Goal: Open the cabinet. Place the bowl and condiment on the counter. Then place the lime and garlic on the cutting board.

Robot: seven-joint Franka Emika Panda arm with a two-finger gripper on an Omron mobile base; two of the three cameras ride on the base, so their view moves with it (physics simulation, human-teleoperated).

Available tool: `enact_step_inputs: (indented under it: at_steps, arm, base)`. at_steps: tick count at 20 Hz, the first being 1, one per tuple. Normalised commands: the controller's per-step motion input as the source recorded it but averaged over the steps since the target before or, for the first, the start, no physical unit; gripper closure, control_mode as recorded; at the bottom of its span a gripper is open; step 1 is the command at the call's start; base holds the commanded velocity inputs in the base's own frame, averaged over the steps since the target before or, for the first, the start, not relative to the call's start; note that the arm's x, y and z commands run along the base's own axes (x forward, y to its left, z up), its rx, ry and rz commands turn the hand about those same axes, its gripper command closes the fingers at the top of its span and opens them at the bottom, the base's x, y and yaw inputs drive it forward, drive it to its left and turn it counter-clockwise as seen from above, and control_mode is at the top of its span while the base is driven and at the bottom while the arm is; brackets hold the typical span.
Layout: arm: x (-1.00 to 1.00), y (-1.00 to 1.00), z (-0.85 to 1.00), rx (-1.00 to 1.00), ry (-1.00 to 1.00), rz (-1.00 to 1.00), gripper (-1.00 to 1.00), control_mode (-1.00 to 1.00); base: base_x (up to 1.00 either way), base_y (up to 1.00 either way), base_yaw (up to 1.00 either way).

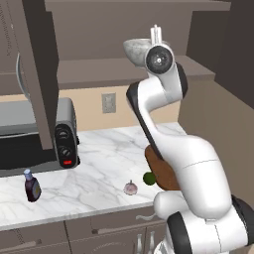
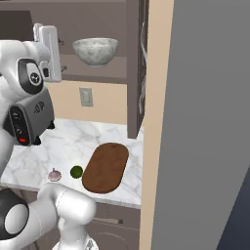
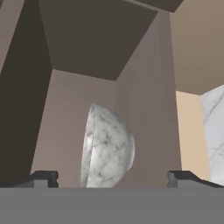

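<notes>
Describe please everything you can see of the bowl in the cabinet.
The bowl is wide, round and stone-like, grey-white with darker speckles. It stands upright on the shelf of the open cabinet, above the counter. Nothing is seen inside it. The gripper is open and faces it, with a fingertip on either side, not yet touching.

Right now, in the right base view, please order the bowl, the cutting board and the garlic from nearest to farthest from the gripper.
1. Bowl: on the cabinet shelf, beside the open gripper.
2. Cutting board and garlic: both down on the counter, too close to rank.
</notes>
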Motion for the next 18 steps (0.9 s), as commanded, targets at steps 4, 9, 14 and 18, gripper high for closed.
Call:
enact_step_inputs:
  at_steps: [4,9,14,18]
  arm:
    - [0.21,0.0,0.0,0.07,0.0,0.0,-1.0,-1.0]
    - [0.18,0.0,0.0,0.12,0.0,0.0,-1.0,-1.0]
    - [0.21,0.0,0.0,0.05,0.0,0.0,-1.0,-1.0]
    - [0.24,0.0,0.0,0.0,0.0,0.0,-1.0,-1.0]
  base:
    - [0.0,0.0,0.0]
    - [0.0,0.0,0.0]
    - [0.0,0.0,0.0]
    - [0.0,0.0,0.0]
